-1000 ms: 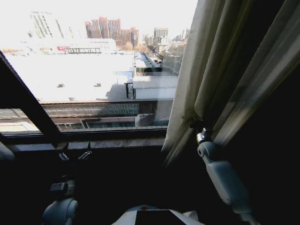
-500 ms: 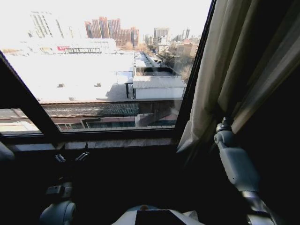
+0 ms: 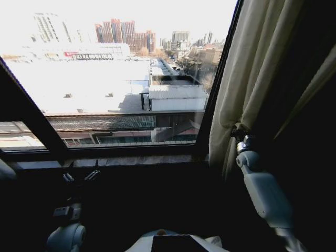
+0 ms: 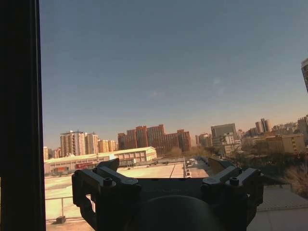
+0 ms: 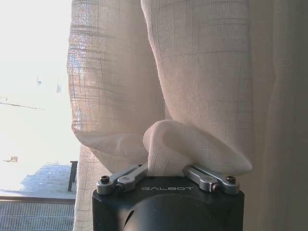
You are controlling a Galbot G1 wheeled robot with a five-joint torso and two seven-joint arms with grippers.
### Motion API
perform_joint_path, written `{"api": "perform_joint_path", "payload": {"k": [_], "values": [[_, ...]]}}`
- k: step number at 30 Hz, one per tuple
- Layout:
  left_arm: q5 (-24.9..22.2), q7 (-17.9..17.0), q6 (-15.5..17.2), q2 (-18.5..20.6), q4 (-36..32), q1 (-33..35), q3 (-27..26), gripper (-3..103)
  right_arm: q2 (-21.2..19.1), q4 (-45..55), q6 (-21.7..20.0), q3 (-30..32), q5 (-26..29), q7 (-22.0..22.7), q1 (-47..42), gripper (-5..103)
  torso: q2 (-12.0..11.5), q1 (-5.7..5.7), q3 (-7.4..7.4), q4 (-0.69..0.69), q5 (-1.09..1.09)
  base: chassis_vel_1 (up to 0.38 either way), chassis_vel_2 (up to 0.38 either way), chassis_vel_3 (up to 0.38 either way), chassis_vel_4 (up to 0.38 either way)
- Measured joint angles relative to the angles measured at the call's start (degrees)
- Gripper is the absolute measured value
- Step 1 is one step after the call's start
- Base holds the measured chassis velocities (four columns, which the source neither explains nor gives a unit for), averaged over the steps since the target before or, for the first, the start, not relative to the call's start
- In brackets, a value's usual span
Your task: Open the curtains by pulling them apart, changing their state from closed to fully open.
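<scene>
One curtain (image 3: pixel 252 68) bunched right, right gripper (image 5: pixel 166 168) jaws clamping fold; left gripper (image 3: pixel 80 177) low by sill, jaws apart.

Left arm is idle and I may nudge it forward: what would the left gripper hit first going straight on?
Likely the window glass. The left gripper, open, points at it from above sill level; depth is unclear.

One brand word is legible: "GALBOT", embossed in capitals on the dark housing of the right gripper (image 5: pixel 166 166), just below its jaws in the right wrist view. A red sign (image 3: pixel 71 53) is seen on a distant low building at about eleven o'clock in the head view, but its lettering cannot be read. No other text or number is legible.
</scene>
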Motion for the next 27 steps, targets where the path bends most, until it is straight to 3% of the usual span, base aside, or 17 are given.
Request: {"api": "perform_joint_path", "payload": {"k": [5, 27], "values": [[0.0, 0.0, 0.1, 0.2, 0.0, 0.0, 0.0, 100, 1.4, 2.4, -0.9, -1.1, -0.6, 0.0, -0.6, 0, 0.0, 0.0, 0.0, 0.02, 0.0, 0.0, 0.0, 0.0, 0.0], [0.2, 0.1, 0.0, 0.0, -0.4, 0.2, 0.1, 100, 0.9, 5.7, -1.8, -1.1, -0.1, 0.4, -1.7, 0, 0.0, 0.0, 0.0, 0.01, 0.0, -0.007, -0.006, 0.006, 0.006]]}}
